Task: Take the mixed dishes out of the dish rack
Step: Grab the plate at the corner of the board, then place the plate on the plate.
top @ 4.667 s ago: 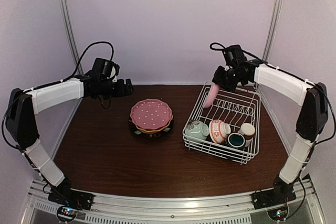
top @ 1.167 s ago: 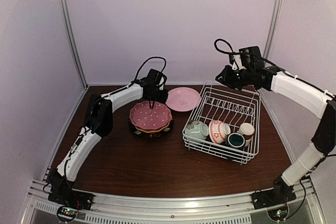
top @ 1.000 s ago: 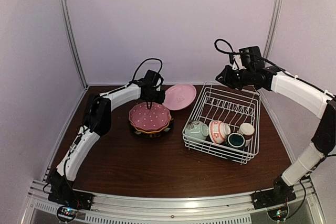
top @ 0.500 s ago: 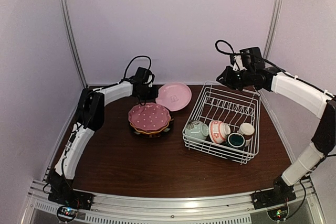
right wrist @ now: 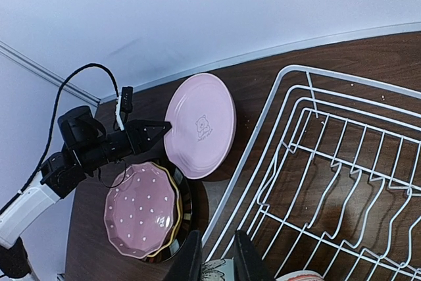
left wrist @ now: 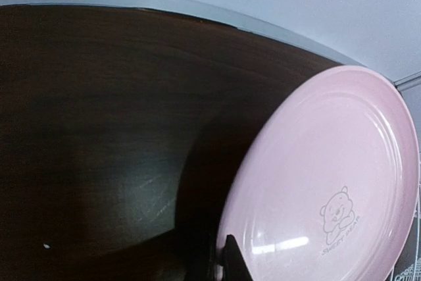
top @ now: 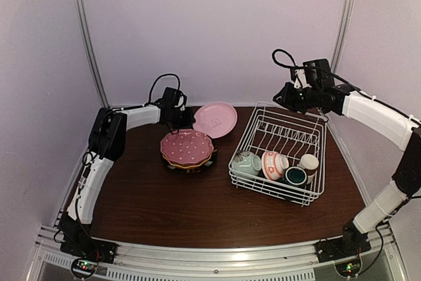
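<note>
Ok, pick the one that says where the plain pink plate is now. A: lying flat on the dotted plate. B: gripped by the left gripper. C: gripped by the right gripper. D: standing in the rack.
B: the left gripper pinches the pink plate by its rim and holds it tilted, outside the rack.

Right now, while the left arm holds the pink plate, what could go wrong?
1. The left jaws pinch the pink plate only at its rim, and it hangs tilted; it may slip and fall on the table.
2. Lowered onto the dotted plate, its edge may strike that scalloped rim and chip.
</note>
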Available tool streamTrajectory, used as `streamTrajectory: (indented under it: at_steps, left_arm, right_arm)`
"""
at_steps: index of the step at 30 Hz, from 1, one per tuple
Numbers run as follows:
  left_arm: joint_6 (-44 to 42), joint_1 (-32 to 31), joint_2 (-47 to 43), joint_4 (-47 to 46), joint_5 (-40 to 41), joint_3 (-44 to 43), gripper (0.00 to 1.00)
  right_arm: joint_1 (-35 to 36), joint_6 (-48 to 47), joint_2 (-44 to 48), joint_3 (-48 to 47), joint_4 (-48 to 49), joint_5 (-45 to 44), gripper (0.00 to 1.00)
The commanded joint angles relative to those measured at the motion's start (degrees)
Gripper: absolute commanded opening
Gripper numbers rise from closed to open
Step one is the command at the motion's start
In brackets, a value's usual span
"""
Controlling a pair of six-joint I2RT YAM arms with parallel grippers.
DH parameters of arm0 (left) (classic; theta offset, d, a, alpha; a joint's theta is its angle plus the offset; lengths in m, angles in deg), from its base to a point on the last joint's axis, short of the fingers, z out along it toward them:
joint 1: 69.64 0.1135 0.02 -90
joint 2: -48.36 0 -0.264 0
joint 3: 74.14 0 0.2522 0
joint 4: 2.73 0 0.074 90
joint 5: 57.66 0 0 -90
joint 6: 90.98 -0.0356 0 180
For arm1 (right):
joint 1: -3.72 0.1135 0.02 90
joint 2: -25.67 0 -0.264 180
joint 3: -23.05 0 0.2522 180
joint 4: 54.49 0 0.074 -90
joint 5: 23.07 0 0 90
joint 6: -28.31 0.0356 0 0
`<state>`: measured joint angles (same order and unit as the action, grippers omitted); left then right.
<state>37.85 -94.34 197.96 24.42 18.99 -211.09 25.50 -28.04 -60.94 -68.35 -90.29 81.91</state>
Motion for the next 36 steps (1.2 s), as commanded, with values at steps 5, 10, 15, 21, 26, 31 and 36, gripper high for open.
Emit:
streamTrajectory:
  at_steps: [5,10,15,21,26,31,36]
  left_arm:
    - [6.27,1.57,-6.12,-12.01,-6.59,2.01,0.00]
    - [7.54,2.27,-7.75,-12.95,-7.95,1.17,0.00]
    - [6.48,2.65,-11.57,-11.41,-8.75,2.36,0.00]
    - [0.39,2.56,-22.61,-5.73,-7.13,14.26,0.00]
    - [-6.23,2.56,-33.31,1.49,-0.88,25.98,0.00]
    - [-8.43,2.56,-42.06,5.26,2.35,36.34,0.00]
    - [-10.56,2.56,-45.83,8.74,5.12,42.89,0.00]
  right_arm:
    - [-0.41,0.26,2.61,1.13,0.61,-0.34,0.19]
    - [-0.42,0.20,3.25,1.45,0.94,-0.31,0.19]
    - [-0.42,-0.34,4.07,1.52,0.79,-0.12,0.19]
    - [-0.40,-3.14,6.35,2.13,-0.72,-2.26,0.19]
    - [-0.44,-7.79,9.00,3.76,-1.52,-4.39,0.20]
    - [-0.39,-11.35,11.49,6.43,-1.25,-5.35,0.22]
    - [-0.48,-13.79,13.56,8.51,-0.60,-5.46,0.25]
